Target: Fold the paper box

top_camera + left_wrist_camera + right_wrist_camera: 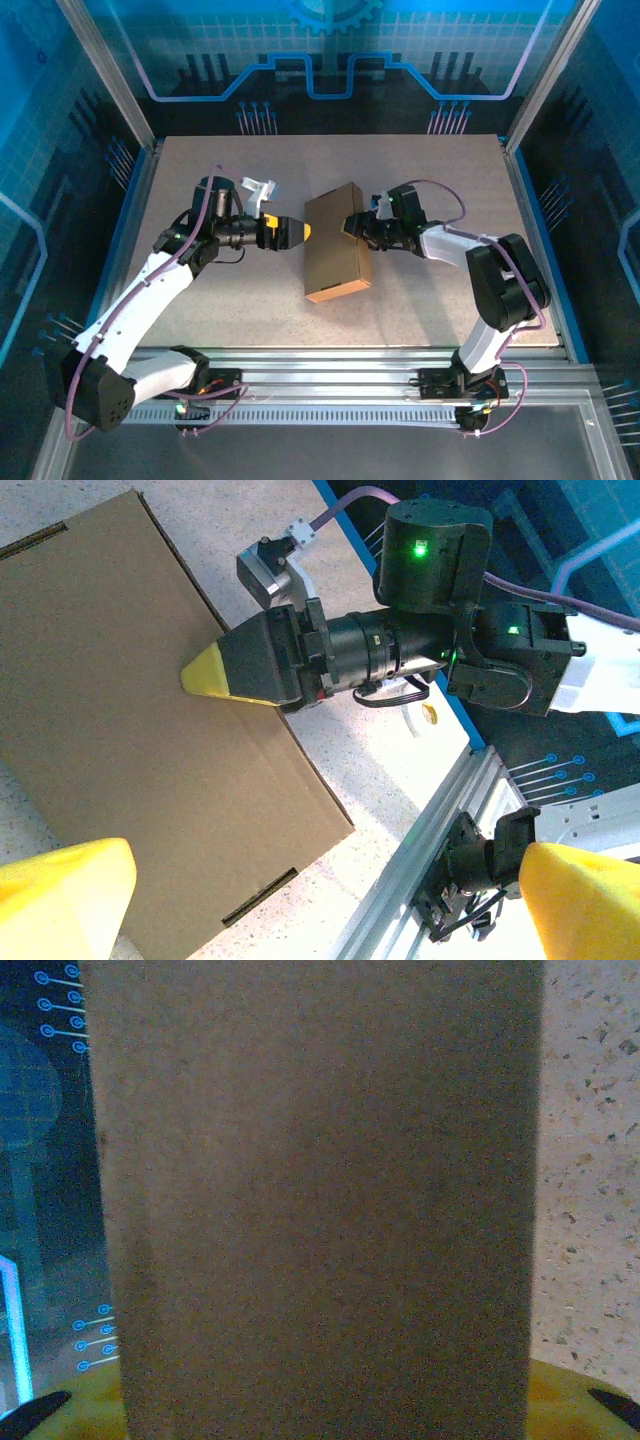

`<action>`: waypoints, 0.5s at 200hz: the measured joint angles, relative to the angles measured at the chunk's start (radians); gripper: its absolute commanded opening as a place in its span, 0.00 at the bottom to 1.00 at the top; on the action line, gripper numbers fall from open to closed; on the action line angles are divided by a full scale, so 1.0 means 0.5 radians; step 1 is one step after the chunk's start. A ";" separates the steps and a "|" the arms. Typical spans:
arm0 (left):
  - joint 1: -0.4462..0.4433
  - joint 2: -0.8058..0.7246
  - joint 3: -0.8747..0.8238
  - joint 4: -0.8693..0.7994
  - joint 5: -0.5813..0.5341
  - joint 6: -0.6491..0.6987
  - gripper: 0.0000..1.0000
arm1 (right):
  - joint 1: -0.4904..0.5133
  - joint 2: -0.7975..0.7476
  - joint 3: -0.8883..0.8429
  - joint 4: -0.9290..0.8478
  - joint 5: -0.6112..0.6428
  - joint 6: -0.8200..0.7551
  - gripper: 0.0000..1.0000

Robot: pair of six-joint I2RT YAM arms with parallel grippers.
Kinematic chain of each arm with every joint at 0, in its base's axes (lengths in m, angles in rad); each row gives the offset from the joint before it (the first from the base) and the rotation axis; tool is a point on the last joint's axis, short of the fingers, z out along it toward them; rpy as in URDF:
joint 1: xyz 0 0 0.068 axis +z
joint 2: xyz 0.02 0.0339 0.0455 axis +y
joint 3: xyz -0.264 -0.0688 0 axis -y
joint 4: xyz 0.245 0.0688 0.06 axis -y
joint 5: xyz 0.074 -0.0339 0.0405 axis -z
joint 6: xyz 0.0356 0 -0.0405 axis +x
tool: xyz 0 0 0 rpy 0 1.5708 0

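My left gripper (pixel 297 232) is released. In the left wrist view its two yellow fingers (pixel 60 895) stand wide apart, one over the near part of the cardboard and the other out over the aluminium rail (pixel 420 880); neither is pressed against anything I can make out. From above, its tip sits just beside the left long edge of the paper box (pixel 335 250). My right gripper (pixel 352 224) is clenched on the paper box. The left wrist view shows it as a dark wedge ending in one yellow tip that reaches over the right long edge onto the top face. In the right wrist view the brown cardboard stands close before the lens, with a strip of yellow showing past it at the bottom on both sides. The paper box is a slim, plain brown carton in closed form. It lies near the middle of the speckled table (pixel 230 170) directly between the two grippers, with its long axis running from the far side towards the near side at a slight slant. A narrow slot (pixel 260 895) is visible near each short end of its top face. Both arms reach inwards from their bases on the near rail, and blue-lit enclosure walls (pixel 330 60) surround the table.
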 measured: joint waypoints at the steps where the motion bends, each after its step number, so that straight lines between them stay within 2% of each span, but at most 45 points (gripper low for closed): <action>1: 0.000 0.000 0.000 0.000 0.000 0.001 0.99 | -0.001 0.002 0.000 0.001 -0.002 0.001 0.47; 100: -0.002 0.000 -0.030 0.000 -0.019 0.000 0.99 | -0.029 0.039 -0.011 0.040 -0.021 -0.017 0.64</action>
